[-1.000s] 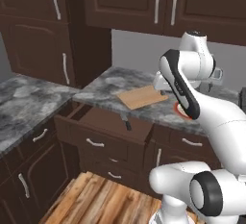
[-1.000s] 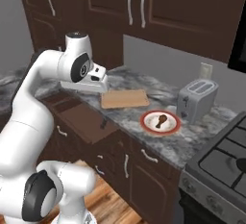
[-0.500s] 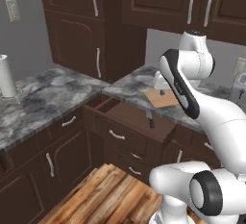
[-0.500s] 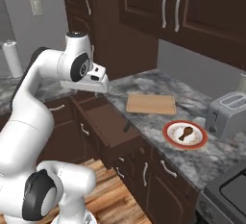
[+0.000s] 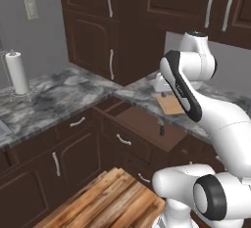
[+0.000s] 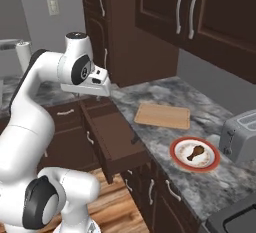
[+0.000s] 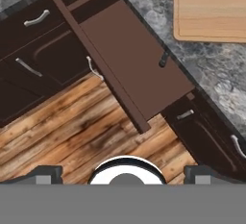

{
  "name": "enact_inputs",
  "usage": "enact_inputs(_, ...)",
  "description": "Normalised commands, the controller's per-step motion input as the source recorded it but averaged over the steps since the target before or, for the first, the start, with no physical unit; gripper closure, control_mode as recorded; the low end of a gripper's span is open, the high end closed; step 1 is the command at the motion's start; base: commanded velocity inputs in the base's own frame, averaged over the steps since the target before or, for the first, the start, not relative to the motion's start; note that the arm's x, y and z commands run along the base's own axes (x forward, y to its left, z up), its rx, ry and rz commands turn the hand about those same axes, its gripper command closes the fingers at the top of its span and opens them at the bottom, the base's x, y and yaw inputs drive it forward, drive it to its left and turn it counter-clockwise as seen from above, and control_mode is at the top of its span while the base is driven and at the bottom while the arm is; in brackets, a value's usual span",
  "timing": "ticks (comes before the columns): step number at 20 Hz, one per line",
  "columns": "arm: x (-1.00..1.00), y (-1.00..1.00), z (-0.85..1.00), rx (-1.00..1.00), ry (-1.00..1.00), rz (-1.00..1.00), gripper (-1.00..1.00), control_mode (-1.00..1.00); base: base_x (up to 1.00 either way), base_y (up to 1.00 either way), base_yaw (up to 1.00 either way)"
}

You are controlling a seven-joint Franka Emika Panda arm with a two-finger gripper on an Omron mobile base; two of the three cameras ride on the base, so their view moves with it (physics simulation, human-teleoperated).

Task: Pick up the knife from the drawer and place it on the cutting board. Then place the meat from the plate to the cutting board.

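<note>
I am driving the base around the open drawer [image 7: 134, 62], bringing the knife [image 7: 164, 58] inside it under the spread, empty pincer [image 7: 123, 172] for pickup.

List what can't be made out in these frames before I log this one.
- Small black-handled knife in the open dark-brown wooden drawer: too small in each view to tell blade from handle.
- Light-tan wooden cutting board: left base view, mostly hidden behind the white arm; hand view, cut off by the right edge.
- Pincer: hand view, fingertips barely rise above the bottom band.
- Silver toaster: right base view, cut by the right edge.
</note>
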Motion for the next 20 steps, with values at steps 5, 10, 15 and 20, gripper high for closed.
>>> enact_inputs(5,0.0,0.0,0.0,0.0,0.0,0.0,-1.0,1.0,0.01,-0.5,0.16)
enact_inputs(10,0.0,0.0,0.0,0.0,0.0,0.0,-1.0,1.0,0.0,-0.43,0.15)
enact_inputs(15,0.0,0.0,0.0,0.0,0.0,0.0,-1.0,1.0,0.0,-0.43,0.16)
enact_inputs(20,0.0,0.0,0.0,0.0,0.0,0.0,-1.0,1.0,0.0,-0.43,0.15)
